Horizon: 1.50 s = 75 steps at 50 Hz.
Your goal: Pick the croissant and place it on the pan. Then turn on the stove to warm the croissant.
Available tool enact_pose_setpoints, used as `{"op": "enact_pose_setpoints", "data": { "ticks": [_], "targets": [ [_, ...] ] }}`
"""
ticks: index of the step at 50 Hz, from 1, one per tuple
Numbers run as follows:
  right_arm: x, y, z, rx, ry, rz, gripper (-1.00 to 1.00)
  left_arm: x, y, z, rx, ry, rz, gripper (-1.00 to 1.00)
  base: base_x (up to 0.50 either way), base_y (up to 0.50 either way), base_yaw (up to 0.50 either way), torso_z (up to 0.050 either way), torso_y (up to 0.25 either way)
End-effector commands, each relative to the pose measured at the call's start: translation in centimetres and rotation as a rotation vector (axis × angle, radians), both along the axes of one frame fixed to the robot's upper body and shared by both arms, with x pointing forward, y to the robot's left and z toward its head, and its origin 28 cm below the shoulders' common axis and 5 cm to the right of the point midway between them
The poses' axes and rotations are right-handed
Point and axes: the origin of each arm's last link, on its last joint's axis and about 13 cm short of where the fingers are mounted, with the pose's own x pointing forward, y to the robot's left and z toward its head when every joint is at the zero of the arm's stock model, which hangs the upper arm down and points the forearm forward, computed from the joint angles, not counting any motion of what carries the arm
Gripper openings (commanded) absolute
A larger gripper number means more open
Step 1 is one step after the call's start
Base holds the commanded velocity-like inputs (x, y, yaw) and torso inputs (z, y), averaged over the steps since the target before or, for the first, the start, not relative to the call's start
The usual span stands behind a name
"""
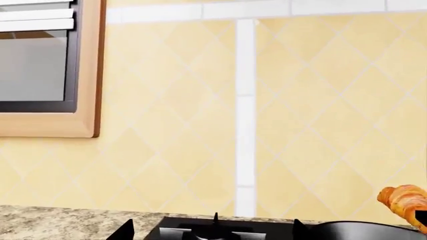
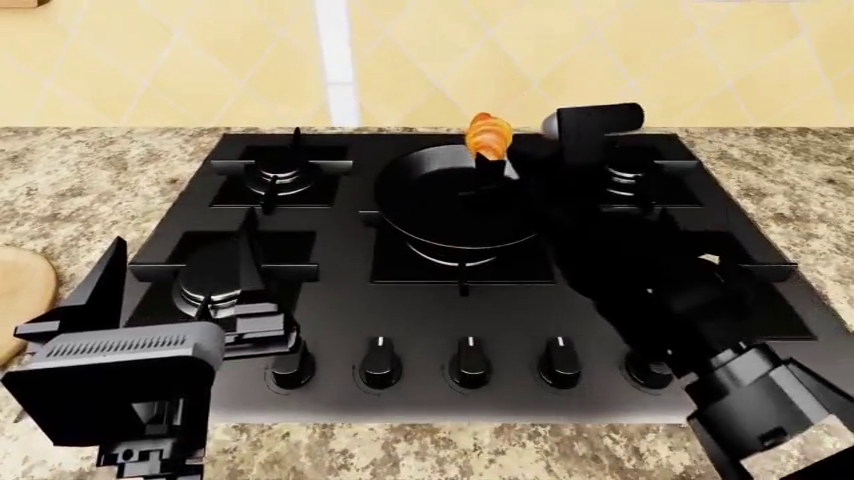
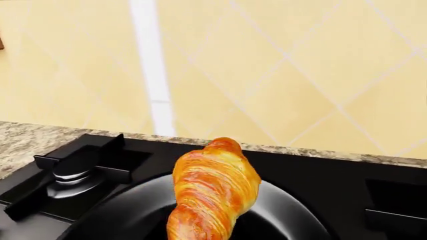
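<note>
The golden croissant (image 2: pixel 489 134) hangs upright over the far rim of the black pan (image 2: pixel 441 215), which sits on the stove's (image 2: pixel 334 310) middle burner. My right gripper (image 2: pixel 495 160) is shut on the croissant's lower end. In the right wrist view the croissant (image 3: pixel 213 190) stands just above the pan's (image 3: pixel 127 212) bowl, and my fingers are hidden below it. My left gripper (image 2: pixel 174 285) hovers open over the front left burner, holding nothing; its fingertips (image 1: pixel 124 231) stand wide apart. The croissant (image 1: pixel 405 200) and pan (image 1: pixel 360 231) also show in the left wrist view.
A row of black knobs (image 2: pixel 467 365) lines the stove's front edge. Speckled granite counter (image 2: pixel 80 170) surrounds the cooktop. A light wooden board (image 2: pixel 20 285) lies at the far left. The tiled wall stands behind, with a window frame (image 1: pixel 90 75) on it. The right arm crosses the right burners.
</note>
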Motion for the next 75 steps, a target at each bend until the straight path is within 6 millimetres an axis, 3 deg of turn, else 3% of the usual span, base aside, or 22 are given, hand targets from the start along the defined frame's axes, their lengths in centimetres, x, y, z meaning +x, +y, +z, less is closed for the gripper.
{"op": "enact_pose_setpoints", "data": {
  "ticks": [1,10,20,36,37,48,52,60,68,75],
  "targets": [
    [1.8,-0.1,-1.6,-0.075,0.041,-0.020,-1.00,-0.1,0.0,-0.1,-0.006,-0.001,-0.003,1.00,0.00,0.00,0.00,0.000,0.000],
    [1.9,0.3,-2.3,-0.098,0.066,0.000,-1.00,0.0,-0.1,-0.1,-0.005,0.003,-0.005,1.00,0.00,0.00,0.00,0.000,0.001],
    [0.0,0.4,-1.9,-0.080,0.064,0.038,-1.00,0.0,-0.1,-0.2,-0.005,0.005,-0.005,1.00,0.00,0.00,0.00,0.000,0.000],
    [0.3,0.2,-2.5,-0.083,0.088,0.014,-1.00,0.0,-0.1,-0.3,-0.006,0.006,-0.003,1.00,0.00,0.00,0.00,0.000,0.000],
    [0.3,0.2,-2.5,-0.084,0.087,0.019,1.00,0.0,-0.1,-0.3,-0.005,0.006,-0.002,1.00,0.00,0.00,0.00,0.000,0.000],
    [0.2,0.3,-2.3,-0.087,0.085,0.031,1.00,0.0,-0.1,-0.3,-0.008,0.007,-0.002,1.00,0.00,0.00,0.00,0.000,0.000],
    [-0.3,0.4,-1.4,-0.085,0.070,0.039,1.00,0.0,-0.2,-0.3,-0.005,0.006,-0.004,1.00,0.00,0.00,0.00,0.000,0.000],
    [-2.1,0.7,2.4,-0.092,-0.020,0.035,1.00,0.0,-0.2,-0.3,-0.007,0.007,-0.008,1.00,0.00,0.00,0.00,0.000,0.000],
    [-5.4,0.8,6.4,-0.082,-0.139,0.052,1.00,-0.1,-0.1,0.0,-0.009,-0.001,-0.006,1.00,0.00,0.00,0.00,0.000,0.000],
    [-8.6,1.2,8.3,-0.111,-0.223,0.065,1.00,-0.2,0.1,0.3,-0.012,-0.012,-0.001,1.00,0.00,0.00,0.00,0.000,0.000]
  ]
}}
